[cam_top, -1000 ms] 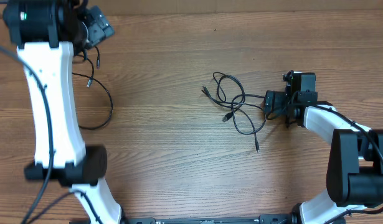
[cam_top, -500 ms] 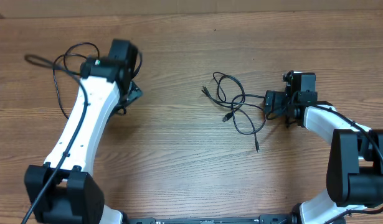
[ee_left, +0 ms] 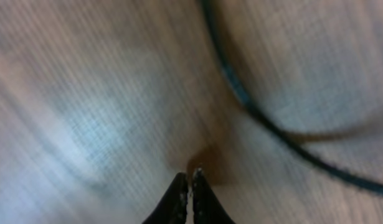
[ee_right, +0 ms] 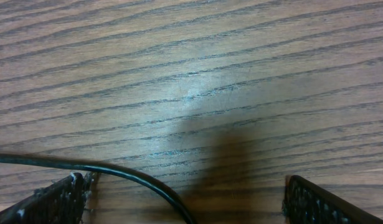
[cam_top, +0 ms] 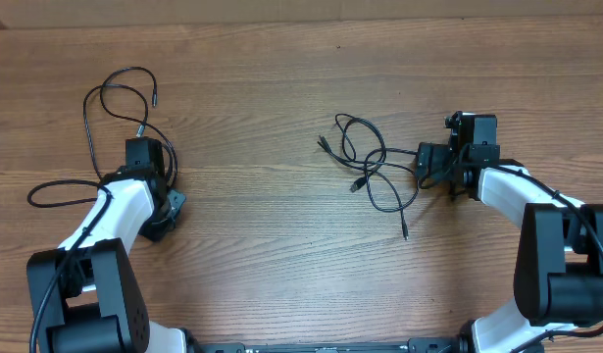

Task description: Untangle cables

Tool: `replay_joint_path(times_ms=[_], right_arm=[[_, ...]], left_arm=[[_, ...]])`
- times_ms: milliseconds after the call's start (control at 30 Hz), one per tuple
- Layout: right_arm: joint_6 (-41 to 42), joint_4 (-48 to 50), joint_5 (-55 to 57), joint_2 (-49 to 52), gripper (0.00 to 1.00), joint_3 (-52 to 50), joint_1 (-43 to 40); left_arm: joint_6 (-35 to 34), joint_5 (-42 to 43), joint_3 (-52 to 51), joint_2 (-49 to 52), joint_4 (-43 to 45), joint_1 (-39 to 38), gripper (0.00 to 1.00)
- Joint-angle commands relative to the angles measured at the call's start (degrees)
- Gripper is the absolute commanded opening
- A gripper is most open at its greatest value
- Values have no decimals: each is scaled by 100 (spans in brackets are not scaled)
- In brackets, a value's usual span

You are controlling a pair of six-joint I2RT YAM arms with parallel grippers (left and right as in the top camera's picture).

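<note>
A tangle of thin black cables (cam_top: 370, 169) lies on the wooden table (cam_top: 281, 265), right of centre. One strand runs to my right gripper (cam_top: 426, 167), which stands open around it. In the right wrist view that cable (ee_right: 141, 177) crosses the gap of the gripper (ee_right: 186, 183), close to the left finger (ee_right: 57, 199). Another black cable (cam_top: 87, 127) lies alone in loose loops at the far left. My left gripper (cam_top: 174, 204) is low beside it and shut on nothing. The left wrist view shows its closed tips (ee_left: 186, 177) and a blurred cable (ee_left: 260, 118) beyond them.
The right arm (cam_top: 536, 211) reaches in from the near right corner. Near the left edge, the left arm (cam_top: 115, 211) is folded back. A thicker black cord (cam_top: 56, 186) from it curls over the table at the left.
The left arm has swung down from the far left corner to the near left and its jaws have shut. The left cable now lies mostly uncovered. The right arm has not moved.
</note>
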Motion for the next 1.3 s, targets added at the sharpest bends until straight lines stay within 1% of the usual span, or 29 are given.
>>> replay_joint_path(times_ms=[0,100,133,167,200,333,400,433,533,567,667,700,767,833,867,900,933,967,1000,1033,1067,1100,1133,1167,1267], right_arm=[[68,-55,-221,184,100,-142,15],[68,-55,-221,184,100,-142,15],[68,-57,-221,184,100,-142,15],[68,-55,-221,184,100,-142,15],[68,-55,-223,184,100,-142,15],[68,-55,-221,184,100,-142,15],[68,-55,-221,184,100,-142,15],[68,-55,-221,184,100,-142,15],[68,-55,-221,184,100,-142,15],[66,-55,-221,184,100,-142,15],[68,-55,-221,184,100,-142,15],[68,-55,-223,184,100,-142,15],[68,-55,-221,184,100,-142,15],[68,-57,-221,184,100,-142,15],[68,-55,-223,184,100,-142,15],[68,-55,-221,184,100,-142,15],[68,-55,-223,184,100,-142,15],[68,-55,-221,184,100,-142,15],[68,-55,-221,184,100,-142,15],[68,-55,-221,184,100,-142,15],[68,-55,-221,184,100,-142,15],[68,-55,-221,184,100,-142,15],[68,-55,-221,184,100,-142,15],[68,-55,-221,184,100,-142,15],[68,-55,-221,184,100,-142,15]], left_arm=[[-120,-271,-146,-50,387,44,9],[-459,-570,-153,114,584,42,10],[-470,-573,-153,188,704,44,10],[-463,-544,-153,372,1029,42,14],[-463,-522,-153,546,1270,42,15],[-468,-348,-31,1467,2194,63,9],[-463,-378,192,1753,2406,125,8],[-417,-402,476,1917,2444,214,7],[-94,-245,1322,2175,2343,507,6],[68,-107,1851,2249,2098,662,6],[177,-90,2710,2273,1550,874,6],[398,-42,3195,2273,1281,964,7],[723,107,3829,2273,802,1025,10],[1283,402,4704,2271,-118,1038,17],[1390,505,5053,2271,-542,1038,26],[1436,686,5462,2271,-997,1036,40],[1650,1051,5923,2271,-1486,1038,58],[1781,1250,6133,2271,-1700,1038,66],[2085,1727,6614,2271,-2210,1038,81],[2326,2129,7031,2271,-2710,1032,90],[2409,2400,7307,2271,-3101,999,94],[2406,2780,7554,2271,-3565,920,95],[2404,3136,7643,2269,-3842,831,96],[2402,3488,7654,2271,-4068,713,96],[2253,3998,7501,2271,-4382,240,93]])
